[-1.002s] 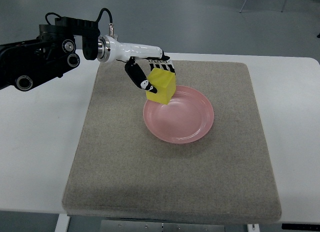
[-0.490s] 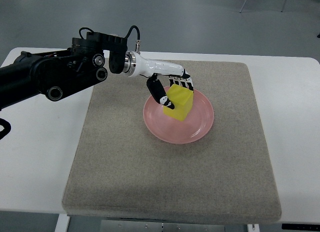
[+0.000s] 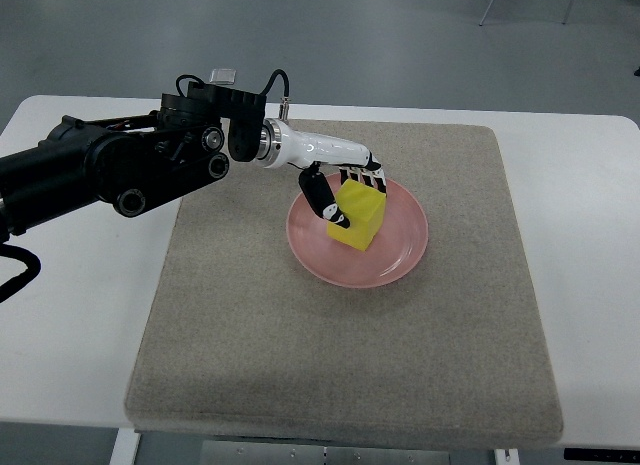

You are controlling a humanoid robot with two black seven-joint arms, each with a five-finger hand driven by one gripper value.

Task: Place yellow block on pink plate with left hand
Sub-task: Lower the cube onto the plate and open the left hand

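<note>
Vs 0.5 s ago: left hand (image 3: pixel 345 190) sits a bit lower and nearer the plate's centre, yellow block (image 3: pixel 360 214) dropped w/ it; arm shifted slightly in from the desk's left edge. Block now over the pink plate (image 3: pixel 400 255), in its left-middle part, looks to be resting on or just above the plate floor, can't tell which. Fingers (image 3: pixel 362 173) wrap the block's top far edge, thumb (image 3: pixel 326 203) presses its left face, so hand is clamped on the block. Plate sits on the grey mat (image 3: pixel 250 335), toward the mat's far half, on the white desk (image 3: pixel 70 315). Right hand not visible.
</note>
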